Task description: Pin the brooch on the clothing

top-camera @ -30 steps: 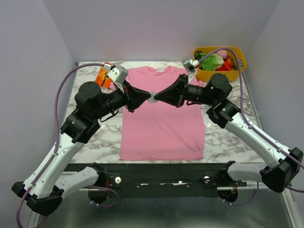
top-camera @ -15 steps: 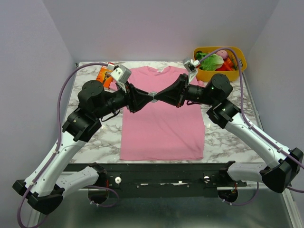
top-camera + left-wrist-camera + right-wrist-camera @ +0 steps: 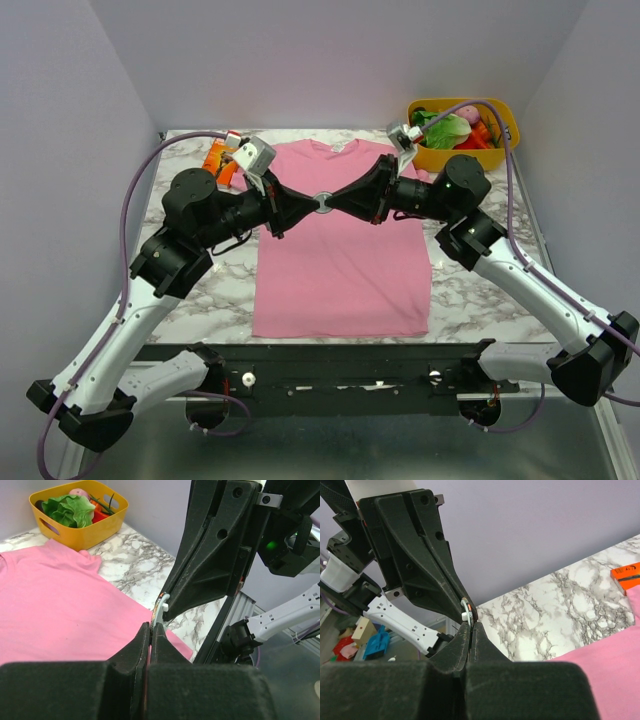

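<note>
the brooch point(image 3: 322, 203) is held where the two pincer tips meet nose to nose, pinched from both sides. it stands on edge and only a thin rim of the disc shows in the wrist views.

left pincer point(image 3: 311, 205): clenched on the brooch. its fingers point(image 3: 135, 645) are pressed together with no gap, and the disc's edge is caught at their very tips.

right pincer point(image 3: 335, 203): clenched on the brooch from the opposite side, jaws closed flat against each other, the disc sitting just past the tips.

the clothing point(image 3: 340, 270) lies spread flat beneath both pincers, collar to the far side. the meeting point of the tips is over its upper chest. the wrist views show the brooch raised off the fabric, not touching it.

the orange package point(image 3: 214, 160) lies behind the left pincer, beside its wrist housing, near the shirt's sleeve. the yellow basket point(image 3: 500, 110) of toy vegetables stands behind the right pincer, past its wrist and well apart from the tips. the marble table point(image 3: 470, 290) carries the shirt, basket and package.
</note>
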You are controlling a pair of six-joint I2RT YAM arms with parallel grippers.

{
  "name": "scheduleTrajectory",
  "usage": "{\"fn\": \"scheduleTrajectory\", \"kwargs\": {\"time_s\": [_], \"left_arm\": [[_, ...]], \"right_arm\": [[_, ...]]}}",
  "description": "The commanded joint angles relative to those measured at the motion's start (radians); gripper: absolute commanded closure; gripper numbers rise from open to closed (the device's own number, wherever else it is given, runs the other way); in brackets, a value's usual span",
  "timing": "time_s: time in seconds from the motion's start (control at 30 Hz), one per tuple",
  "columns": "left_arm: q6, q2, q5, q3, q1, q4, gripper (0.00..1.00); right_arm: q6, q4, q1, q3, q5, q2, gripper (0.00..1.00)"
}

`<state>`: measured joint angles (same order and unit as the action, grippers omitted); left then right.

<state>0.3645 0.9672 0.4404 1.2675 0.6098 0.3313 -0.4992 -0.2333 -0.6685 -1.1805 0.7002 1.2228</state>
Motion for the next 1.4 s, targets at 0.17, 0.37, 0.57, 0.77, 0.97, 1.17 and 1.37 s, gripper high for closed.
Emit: {"fn": "scheduleTrajectory", "kwargs": {"time_s": [0.17, 0.37, 0.57, 0.77, 0.97, 1.17, 1.37], "left_arm": [[-0.059, 0.004, -0.239, 0.046, -0.005, 0.052, 1.00], [-0.107, 0.070, -0.487, 0.069, -0.005, 0.080, 1.00], [-0.200, 0.175, -0.672, 0.056, -0.005, 0.026, 1.00], [-0.341, 0.317, -0.795, 0.049, -0.005, -0.061, 1.00], [-0.360, 0.441, -0.939, 0.038, -0.007, -0.189, 1.00], [-0.473, 0.652, -0.984, 0.193, -0.015, -0.101, 1.00], [-0.604, 0.749, -0.787, 0.190, -0.068, -0.178, 1.00]], "right_arm": [[0.103, 0.167, -0.005, 0.010, -0.264, -0.011, 0.46], [0.039, 0.287, 0.059, 0.036, -0.525, -0.037, 0.13], [0.033, 0.308, 0.106, 0.045, -0.499, -0.011, 0.00], [0.028, 0.331, 0.133, 0.021, -0.450, 0.049, 0.00], [0.014, 0.344, 0.182, 0.004, -0.387, 0.110, 0.00], [0.013, 0.354, 0.224, -0.002, -0.341, 0.147, 0.00], [0.019, 0.367, 0.267, -0.010, -0.298, 0.182, 0.00]]}}
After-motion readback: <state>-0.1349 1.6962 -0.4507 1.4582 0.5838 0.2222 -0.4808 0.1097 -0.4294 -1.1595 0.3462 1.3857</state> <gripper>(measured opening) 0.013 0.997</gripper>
